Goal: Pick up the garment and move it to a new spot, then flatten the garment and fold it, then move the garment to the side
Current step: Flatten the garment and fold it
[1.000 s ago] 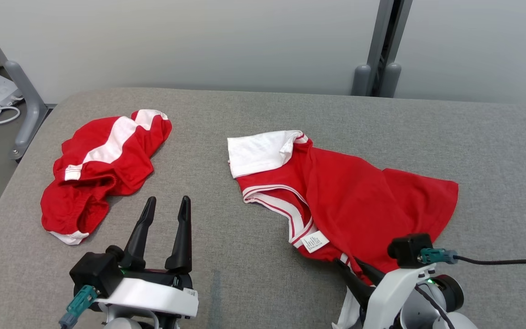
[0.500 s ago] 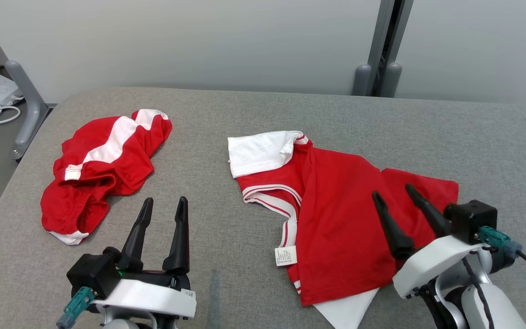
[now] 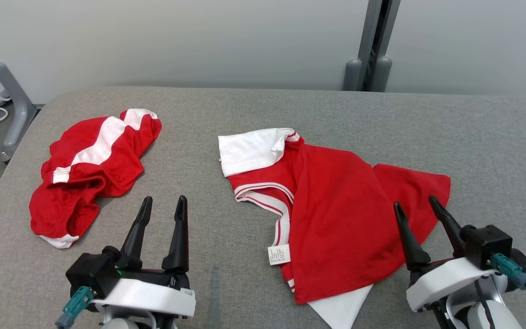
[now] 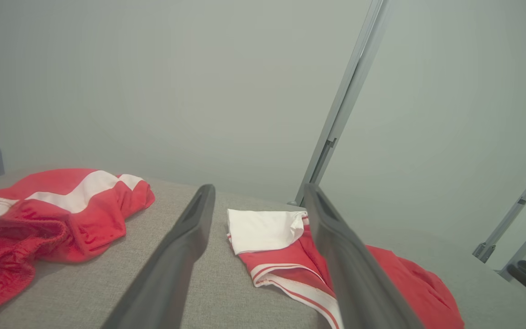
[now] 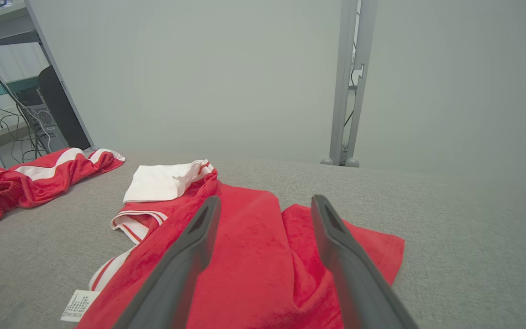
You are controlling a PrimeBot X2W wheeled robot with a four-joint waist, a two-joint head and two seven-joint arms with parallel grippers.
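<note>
The shirt [image 3: 336, 214] lies right of the middle of the grey table [image 3: 244, 109], crumpled and partly doubled over itself. Its neck opening, edged in white and red trim [image 3: 267, 198], faces the robot's left, and the red hem corner [image 3: 443, 183] points to the robot's right, so the body runs roughly left to right. The sleeve-to-sleeve line is the longer axis as it lies. It goes on a slant from the far white sleeve [image 3: 251, 151] near the table's middle down to a white piece [image 3: 340, 313] that pokes out at the near edge. A broad red flap lies over the body, narrow by the far sleeve and widening toward the robot. A white label [image 3: 279, 254] lies turned out at the flap's left edge. The right gripper [image 3: 415, 201] stands over the shirt's near right part, fingers spread wide and pointing away from the robot, with no cloth between them. The left gripper [image 3: 165, 198] is likewise wide apart and empty, over bare table between the shirt and the red-and-white shorts [image 3: 89, 169], which lie bunched well to the left.
</note>
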